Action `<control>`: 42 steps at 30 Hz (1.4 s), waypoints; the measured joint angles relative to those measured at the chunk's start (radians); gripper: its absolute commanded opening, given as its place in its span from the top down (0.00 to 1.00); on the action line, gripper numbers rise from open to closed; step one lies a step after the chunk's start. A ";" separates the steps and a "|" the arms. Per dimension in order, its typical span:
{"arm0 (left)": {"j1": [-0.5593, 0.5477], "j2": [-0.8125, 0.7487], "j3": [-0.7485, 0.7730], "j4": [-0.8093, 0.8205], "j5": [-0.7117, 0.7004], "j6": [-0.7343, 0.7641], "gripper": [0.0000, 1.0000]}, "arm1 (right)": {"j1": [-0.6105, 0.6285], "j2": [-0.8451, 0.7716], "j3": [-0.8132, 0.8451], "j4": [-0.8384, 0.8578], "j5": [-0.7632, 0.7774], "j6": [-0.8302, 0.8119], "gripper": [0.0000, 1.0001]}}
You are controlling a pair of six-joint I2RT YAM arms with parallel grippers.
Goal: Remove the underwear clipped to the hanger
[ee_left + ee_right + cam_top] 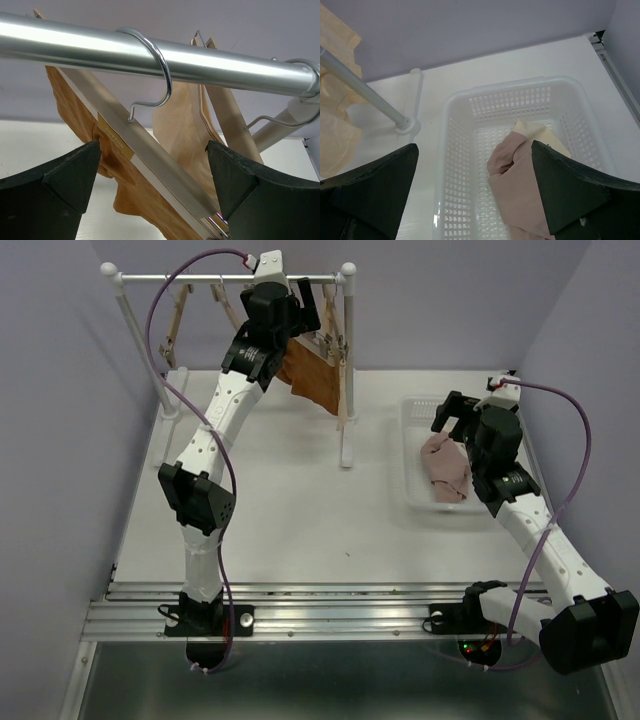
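Observation:
The rust-brown underwear [312, 378] hangs from a tilted hanger on the rack rod [200, 278]. In the left wrist view its cloth [132, 192] droops under the pale hanger bar [150, 155], whose hook [162, 75] sits over the rod. A cream garment [180, 125] hangs behind it. My left gripper [287, 308] [152, 150] is open, with its fingers on either side of the hanger bar and not touching it. The pinkish-beige underwear [445, 465] [527, 190] lies in the white basket [412, 455]. My right gripper [455, 420] [475, 147] is open and empty above it.
Bare wooden hangers [180, 320] hang at the rod's left end. The rack's right post [347, 360] and foot [407, 124] stand between the arms, left of the basket [455, 150]. Purple walls close in the back and both sides.

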 measured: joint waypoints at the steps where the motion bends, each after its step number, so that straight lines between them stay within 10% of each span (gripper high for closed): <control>1: 0.000 0.011 0.010 0.001 -0.003 -0.002 0.01 | 0.000 0.001 0.000 0.002 -0.002 0.000 0.00; 18: 0.026 0.071 0.037 -0.008 -0.015 -0.051 0.11 | 0.000 0.014 -0.017 0.005 -0.003 -0.003 0.00; 42: 0.098 0.060 0.011 0.020 0.104 -0.019 1.00 | 0.000 0.027 -0.017 0.007 0.006 -0.004 0.00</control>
